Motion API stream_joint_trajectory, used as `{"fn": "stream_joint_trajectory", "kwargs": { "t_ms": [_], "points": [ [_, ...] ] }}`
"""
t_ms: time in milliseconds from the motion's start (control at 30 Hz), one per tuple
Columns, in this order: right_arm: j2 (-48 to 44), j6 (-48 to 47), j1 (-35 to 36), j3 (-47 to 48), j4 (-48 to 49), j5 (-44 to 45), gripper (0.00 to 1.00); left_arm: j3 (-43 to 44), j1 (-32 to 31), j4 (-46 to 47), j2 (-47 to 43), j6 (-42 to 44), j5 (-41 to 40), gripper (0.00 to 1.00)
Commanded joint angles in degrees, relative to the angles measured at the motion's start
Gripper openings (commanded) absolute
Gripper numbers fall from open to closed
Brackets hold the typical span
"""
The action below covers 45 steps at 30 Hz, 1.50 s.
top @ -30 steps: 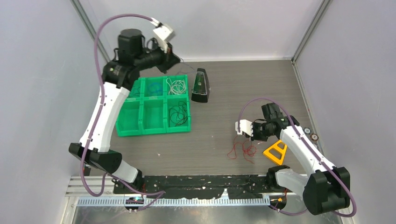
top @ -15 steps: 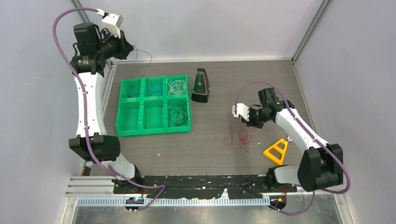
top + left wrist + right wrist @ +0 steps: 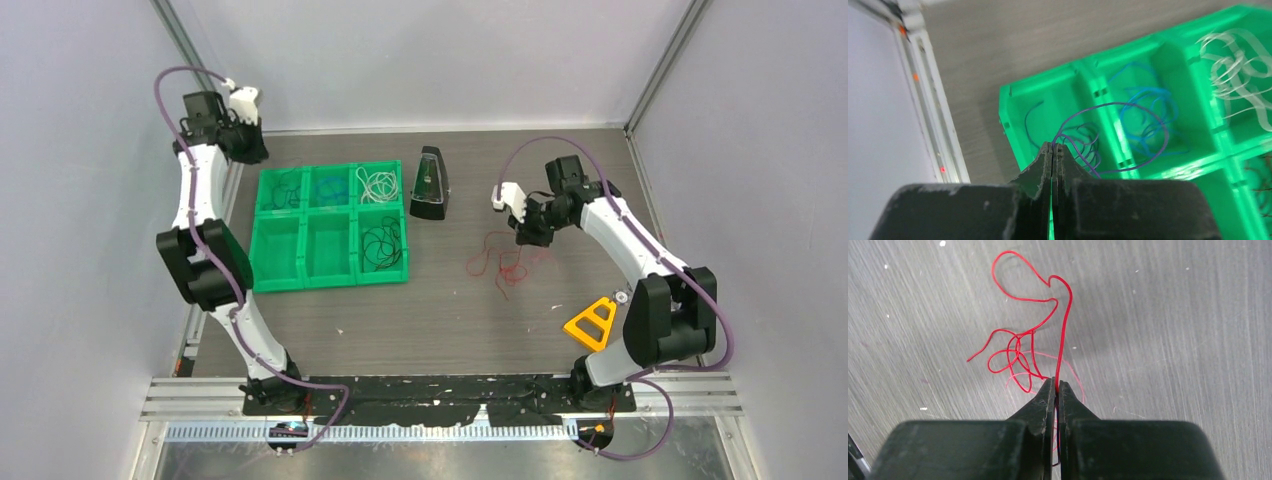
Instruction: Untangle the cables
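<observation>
My left gripper (image 3: 250, 150) sits at the far left corner, shut on a thin purple cable (image 3: 1118, 104). That cable loops over the back-left compartment of the green bin (image 3: 330, 278), seen close in the left wrist view (image 3: 1009, 125). Blue cable (image 3: 330, 185) (image 3: 1148, 115), white cable (image 3: 377, 185) (image 3: 1233, 60) and black cable (image 3: 380, 245) lie in separate compartments. My right gripper (image 3: 527, 236) (image 3: 1056, 382) is shut on a red cable (image 3: 500, 262) (image 3: 1064, 340), whose loops trail on the table to the gripper's left.
A black metronome (image 3: 430, 185) stands just right of the bin. A yellow triangular frame (image 3: 590, 325) lies near the right arm's base. Grey walls close in the table on three sides; a metal rail (image 3: 933, 100) runs along the left edge.
The left arm swung from above the bin's back row to the far left corner with the purple cable. The right arm moved back from the yellow triangle, dragging the red cable along.
</observation>
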Motion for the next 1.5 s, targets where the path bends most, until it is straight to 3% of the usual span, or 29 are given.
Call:
{"fn": "stream_joint_trajectory", "kwargs": {
  "t_ms": [0,167,200,300,367,600,767,933,1067,1167,1400,1433,1467],
  "points": [
    [2.9,5.86,-0.12,6.93,-0.8,-3.14,0.05,-3.06,-0.26,3.65,4.08,4.16,-5.06,0.0],
    [4.94,9.23,-0.12,11.04,-0.98,-4.8,0.05,-5.94,-1.71,0.86,5.85,7.58,-6.62,0.01],
    [5.28,9.75,-0.16,11.89,-0.81,-5.69,0.05,-6.53,-2.13,-0.05,5.91,8.1,-6.61,0.08],
    [5.81,12.37,-0.11,13.73,-0.73,-7.74,0.05,-5.67,-3.49,-4.32,5.83,8.47,-8.02,0.45],
    [5.66,13.7,-0.12,14.36,-0.64,-9.39,0.05,-3.28,-3.58,-7.06,4.13,6.25,-7.74,0.64],
    [2.04,14.44,-0.12,13.38,-1.21,-16.22,0.05,-3.42,-4.3,-5.15,-11.35,4.72,1.11,0.94],
    [-1.73,15.7,-0.13,12.4,-1.77,-19.79,0.05,-10.14,-12.3,-4.07,-22.35,7.06,12.53,0.96],
    [-4.9,17.67,0.04,11.78,-1.54,-22.73,0.05,-19.97,-31.9,3.27,-27.74,2.96,16.47,1.0],
    [-7.22,16.85,0.38,10.72,-3.01,-24.31,0.05,-21.37,-45.07,10.54,-23.48,-3.08,14.54,1.0],
    [-8.83,16.72,0.71,10.3,-4.18,-25.34,0.05,-20.9,-51.48,15.39,-18.47,-7.03,12.75,1.0],
    [-14.1,20.57,1.38,8.82,-1.97,-27.52,0.05,-19.89,-58.4,21.57,-7.14,-15.08,14.43,1.0],
    [-14.52,21.13,1.38,8.57,-1.48,-27.61,0.05,-19.54,-58.57,21.61,-5.88,-15.85,15.53,0.9],
    [-15.28,22.2,1.34,8.24,-0.58,-27.43,0.05,-18.74,-58.59,20.91,-4.8,-15.94,17.28,0.75]
  ]
}}
